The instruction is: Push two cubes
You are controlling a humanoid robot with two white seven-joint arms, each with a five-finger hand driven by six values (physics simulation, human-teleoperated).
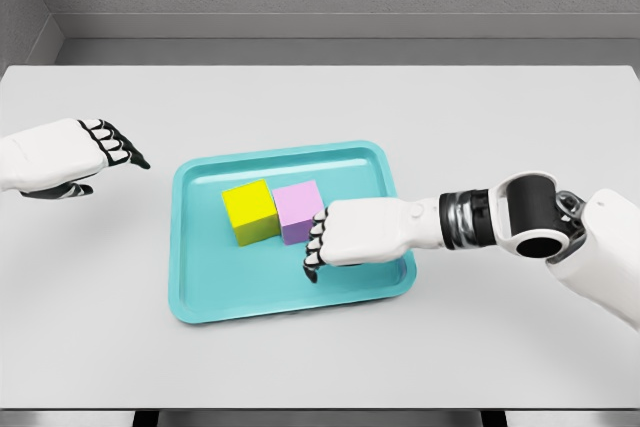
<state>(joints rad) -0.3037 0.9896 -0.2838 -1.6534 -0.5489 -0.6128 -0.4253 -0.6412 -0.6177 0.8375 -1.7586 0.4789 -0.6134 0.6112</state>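
Cubes, one yellow [249,211] and one pink [298,211], sit side by side and touching near the middle of a turquoise tray [200,297] on the worktop [320,97]. The right hand [350,237] reaches in over the tray's right part, its fingers curled downward and holding nothing, knuckles against or just beside the pink cube's right face.

The risk I see is that the push comes from slightly in front of the pink cube's centre, so that cube may turn and slide past the yellow one instead of driving it along. A push that is too firm could also shift the light tray itself, or run the cubes into its raised rim and tip them.

The left hand [85,152] hovers well apart at the left, fingers loosely curled and empty.

The worktop is plain pale grey and smooth, offering little grip. Behind it stand bare grey walls.
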